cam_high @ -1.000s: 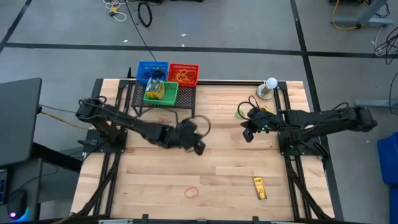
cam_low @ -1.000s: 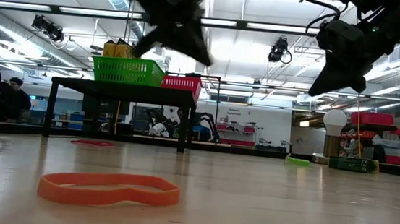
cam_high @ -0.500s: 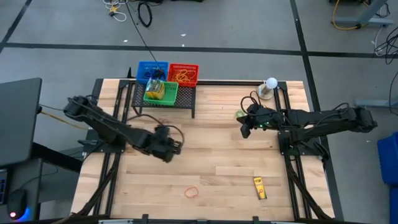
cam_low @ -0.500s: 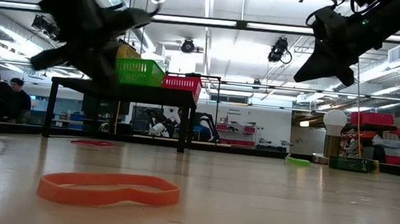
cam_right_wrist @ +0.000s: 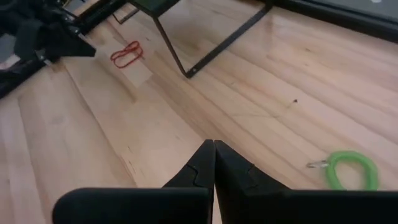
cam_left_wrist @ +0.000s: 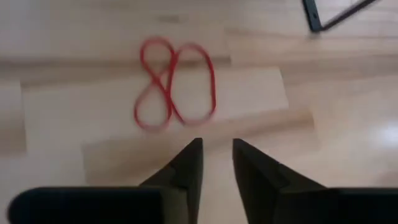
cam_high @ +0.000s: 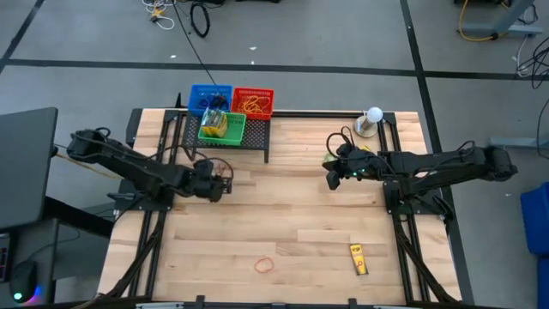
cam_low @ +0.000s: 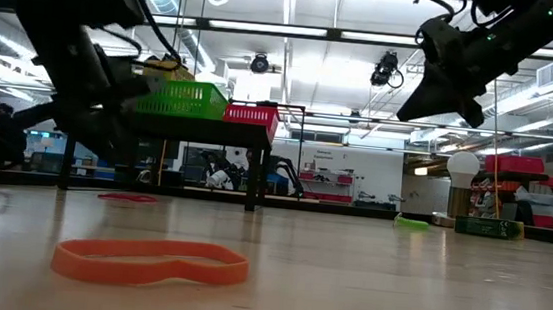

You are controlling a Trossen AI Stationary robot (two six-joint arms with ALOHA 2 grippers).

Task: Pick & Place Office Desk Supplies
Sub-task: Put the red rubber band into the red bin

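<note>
Left fingers (cam_left_wrist: 214, 163) slightly apart over red band (cam_left_wrist: 176, 83); right fingers (cam_right_wrist: 214, 163) together; rack leg (cam_right_wrist: 219, 47) near.

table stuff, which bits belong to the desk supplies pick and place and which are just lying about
Job:
- red rubber band, twisted, ahead of the left gripper
- orange rubber band
- green wristband key ring
- yellow crayon box
- blue basket, red basket, green basket

Lying about:
- white ball on a round base
</note>
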